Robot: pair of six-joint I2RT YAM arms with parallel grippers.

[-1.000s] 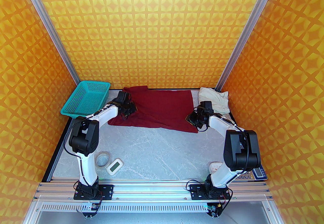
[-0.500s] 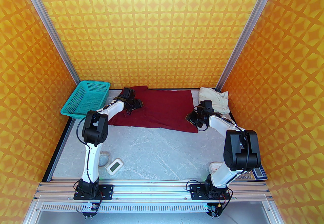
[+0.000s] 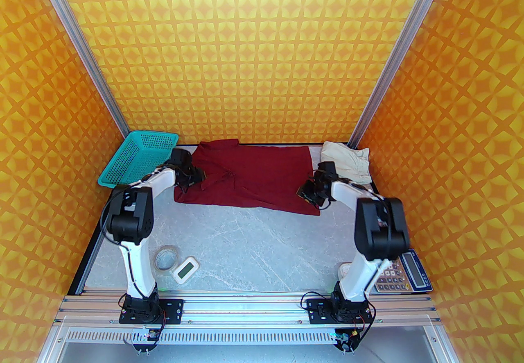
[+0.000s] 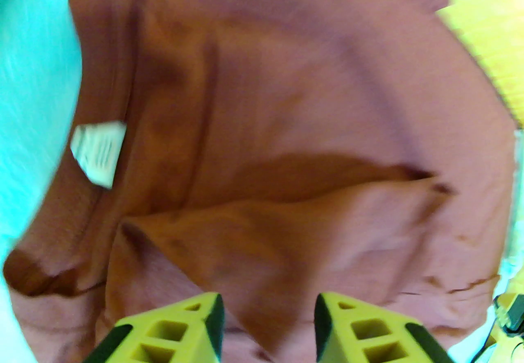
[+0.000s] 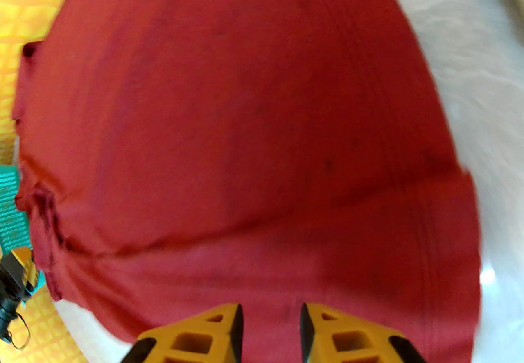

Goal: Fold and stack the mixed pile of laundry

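Where the T-shirt's point(image 3: 262, 173) near edge ends, open tabletop point(image 3: 262, 242) spreads.

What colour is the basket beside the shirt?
Teal, a mesh basket, clearest in the top external view.

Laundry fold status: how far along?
Early. Done: dark red T-shirt laid flat, with a flap folded over near its left side. In hand: nothing; left end effector and right end effector sit open over its edges. Left: finish folding, fold the bunched cream piece, stack.
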